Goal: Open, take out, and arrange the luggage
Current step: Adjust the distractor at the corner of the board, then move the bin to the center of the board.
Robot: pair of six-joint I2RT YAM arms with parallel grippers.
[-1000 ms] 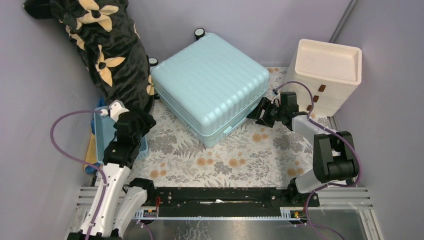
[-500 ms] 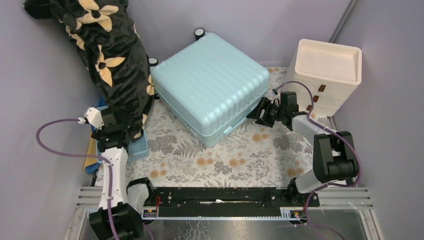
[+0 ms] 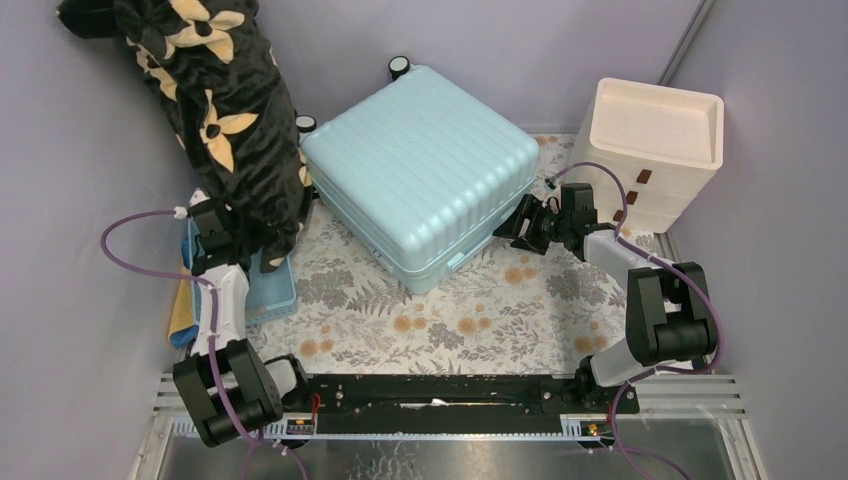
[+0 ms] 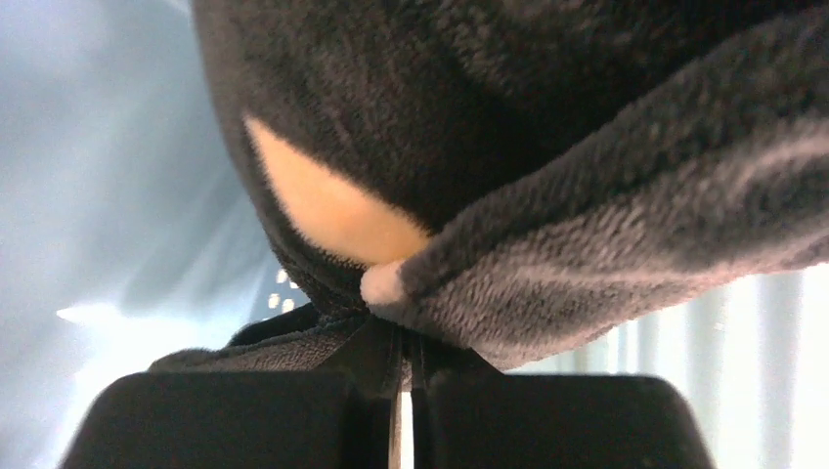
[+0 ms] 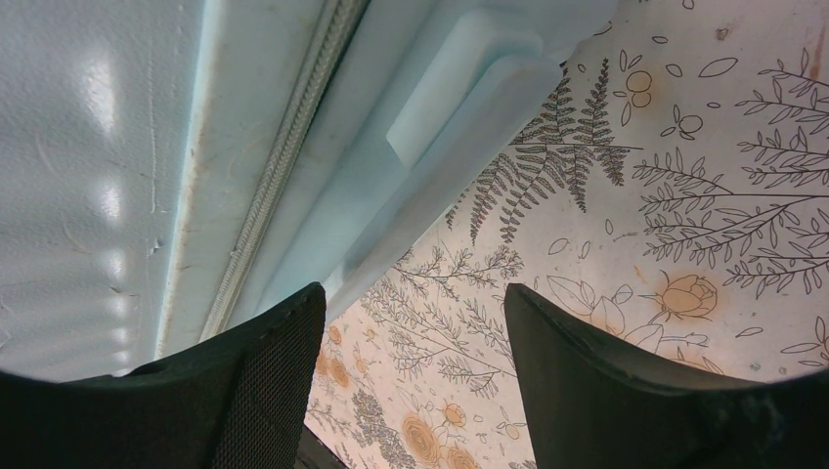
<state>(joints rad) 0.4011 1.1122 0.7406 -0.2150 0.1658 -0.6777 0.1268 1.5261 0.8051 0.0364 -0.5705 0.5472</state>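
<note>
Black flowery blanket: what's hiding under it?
The blanket hangs with its lower end over a small blue basket, and only the basket's near part and left side show. The left gripper is shut on the hem. Whatever lies in the basket is covered.

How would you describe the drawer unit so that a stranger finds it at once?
Start from the big pale aqua suitcase lying closed on the flowered mat. Look right of it, toward the far right corner, where the drawer unit stands. It alone is cream-white and boxy, with small brown handles on its front.
</note>
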